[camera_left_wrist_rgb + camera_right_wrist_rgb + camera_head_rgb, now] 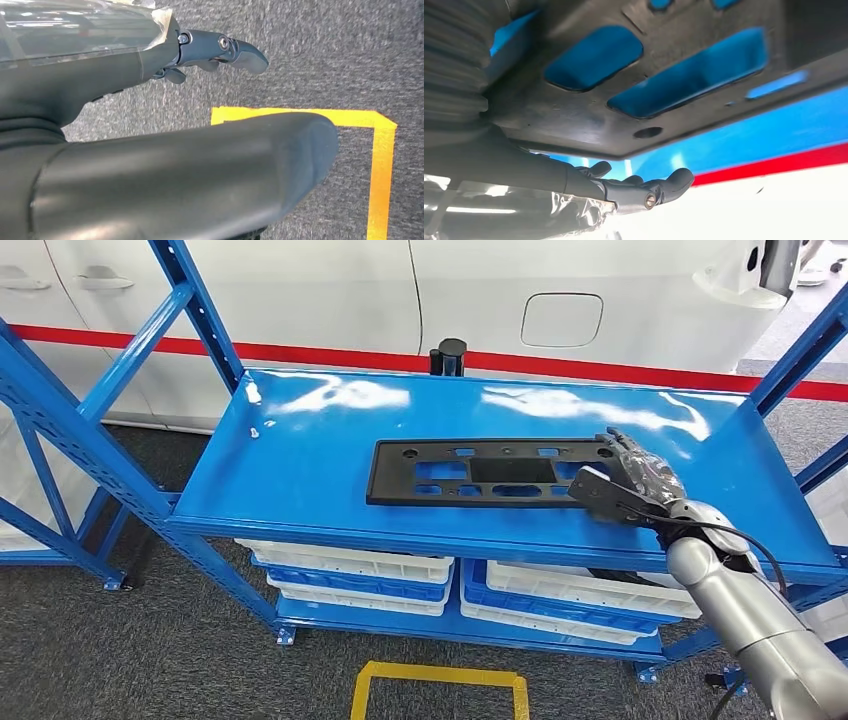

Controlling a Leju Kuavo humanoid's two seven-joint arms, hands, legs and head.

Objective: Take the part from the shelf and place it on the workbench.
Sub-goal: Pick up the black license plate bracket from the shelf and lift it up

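A white car body (560, 290) with a red barrier belt stretched in front of it fills the background beyond the right hand, a fuel flap visible on its panel. In front of it stands a blue steel shelf rack (300, 470) with slanted perforated uprights; its glossy top shelf reflects bright light in pale streaks. Below that shelf, under the right hand, sit stacked white and blue plastic bins (360, 575) on a lower level. The floor is dark grey speckled carpet (150, 660), with a yellow taped rectangle (440, 680) marked on it on the robot's side of the rack.

On the top shelf lies a flat black rectangular plastic part (480, 472) with several cut-out slots through which the blue shelf shows. Its right end is at the right hand (625, 485), which reaches in on a silver arm from the lower right. The wrist camera's bracket shows over the near edge of the part's end and the darker fingers lie beyond its far corner; in the right wrist view the part's corner sits between thumb and fingers (659, 187), which are spread apart. Whether they are actually clamped on the part I cannot tell.

The left hand (200, 90) hangs above the carpet near the yellow tape, fingers lightly curled apart, holding nothing.

A small black cylindrical object (450, 355) stands behind the shelf's far edge.
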